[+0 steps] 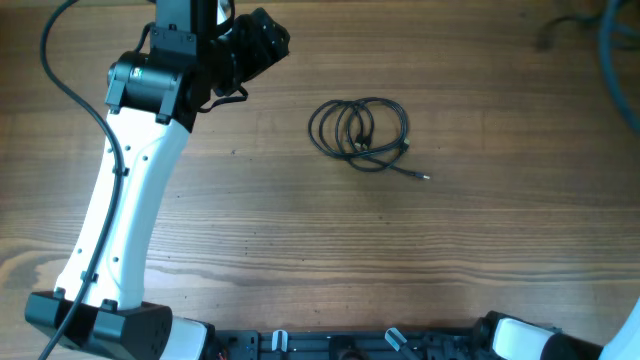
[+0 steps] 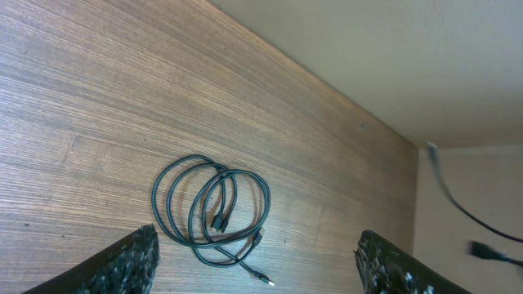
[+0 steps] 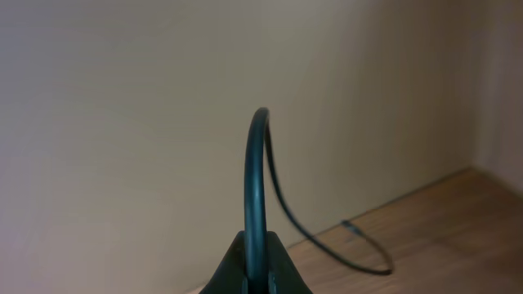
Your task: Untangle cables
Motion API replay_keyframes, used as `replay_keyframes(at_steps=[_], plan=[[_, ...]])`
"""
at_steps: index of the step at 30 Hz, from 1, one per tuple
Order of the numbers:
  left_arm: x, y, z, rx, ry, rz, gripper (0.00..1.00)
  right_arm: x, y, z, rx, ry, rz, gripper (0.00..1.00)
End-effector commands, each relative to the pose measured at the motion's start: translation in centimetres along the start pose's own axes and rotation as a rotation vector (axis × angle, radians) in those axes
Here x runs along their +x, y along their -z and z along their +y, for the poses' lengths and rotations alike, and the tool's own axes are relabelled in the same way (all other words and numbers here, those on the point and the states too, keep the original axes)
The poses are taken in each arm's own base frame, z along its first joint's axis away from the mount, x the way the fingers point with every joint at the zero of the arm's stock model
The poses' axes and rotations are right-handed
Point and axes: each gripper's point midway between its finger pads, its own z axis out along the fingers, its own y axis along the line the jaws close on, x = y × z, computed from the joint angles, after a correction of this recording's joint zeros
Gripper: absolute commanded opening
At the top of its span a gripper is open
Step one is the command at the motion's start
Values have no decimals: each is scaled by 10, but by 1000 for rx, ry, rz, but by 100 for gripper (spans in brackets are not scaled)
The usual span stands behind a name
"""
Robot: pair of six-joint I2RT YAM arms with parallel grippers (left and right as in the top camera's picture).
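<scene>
Black, pebbled fingers (image 2: 131, 263) of the left tool (image 2: 257, 245) stand wide apart at the lower corners of the left wrist view. This tool is released and grasps nothing. Beyond the gap between the fingers, the coil of cables (image 2: 214, 214) lies flat on the wooden surface (image 2: 122, 98), apart from both fingers. The coil consists of several thin black loops laid over one another. Small plug ends lie inside the loops, and one free end (image 2: 263, 278) trails out of the coil toward the camera.

In the overhead view the left tool hangs near the far edge of the surface, carried on a white arm (image 1: 120, 210). The coil lies well apart from it, toward the right arm's side and near the middle of the surface.

The right tool (image 3: 255, 269) is clenched on a dark cord (image 3: 255, 163). The cord rises from between the closed fingertips, arches over, and runs down to a free end in the air above the surface, in front of a pale wall (image 3: 122, 122).
</scene>
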Motion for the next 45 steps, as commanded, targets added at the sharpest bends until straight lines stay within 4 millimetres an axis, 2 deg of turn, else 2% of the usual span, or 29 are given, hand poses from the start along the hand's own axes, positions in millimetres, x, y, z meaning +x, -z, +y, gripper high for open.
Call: replay_keyframes(at_steps=[1, 3, 6, 8, 11, 14, 15, 16, 18, 21, 22, 23, 28, 31, 35, 38, 40, 42, 45], plan=[[-6, 11, -4, 7, -34, -34, 79, 11, -29, -63, 167, -18, 50, 4], [-6, 11, -4, 7, -55, -33, 79, 23, -44, -106, 283, -42, 90, 4], [-6, 11, -4, 6, -55, -33, 79, 48, -70, -150, 364, -50, 167, 4], [-6, 11, -4, 6, -55, -33, 79, 71, -90, -186, 424, -78, 228, 4], [-6, 11, -4, 7, -55, -33, 79, 117, -120, -239, 496, -125, 333, 4], [-6, 11, -4, 7, -55, -33, 79, 164, -142, -274, 539, -160, 434, 4], [-6, 11, -4, 7, -55, -33, 79, 173, -145, -279, 545, -166, 452, 5], [-6, 11, -4, 7, -55, -33, 79, 189, -152, -288, 555, -175, 487, 6], [-6, 11, -4, 7, -55, -33, 80, 215, -159, -300, 569, -189, 541, 16], [-4, 10, -6, 8, -57, -30, 80, 235, -162, -307, 582, -203, 589, 36], [-4, 10, -6, 9, -58, -29, 80, 240, -162, -309, 585, -206, 603, 50], [-4, 10, -6, 9, -59, -29, 80, 240, -161, -309, 587, -205, 605, 56], [-3, 9, -5, 5, -57, -25, 80, 241, -158, -312, 603, -213, 611, 82], [-2, 9, -4, 2, -56, -22, 80, 237, -155, -303, 567, -232, 617, 93], [-2, 5, -3, -2, -54, -16, 80, 209, -147, -276, 484, -228, 575, 95], [0, 1, -3, -6, -56, -6, 80, 183, -132, -251, 431, -226, 543, 95], [2, 0, -4, -4, -60, -1, 80, 175, -122, -239, 411, -235, 543, 95], [4, -2, -5, -5, -63, 5, 80, 176, -108, -224, 378, -262, 583, 94], [5, -4, -5, -6, -63, 8, 81, 197, -95, -211, 354, -314, 686, 88]])
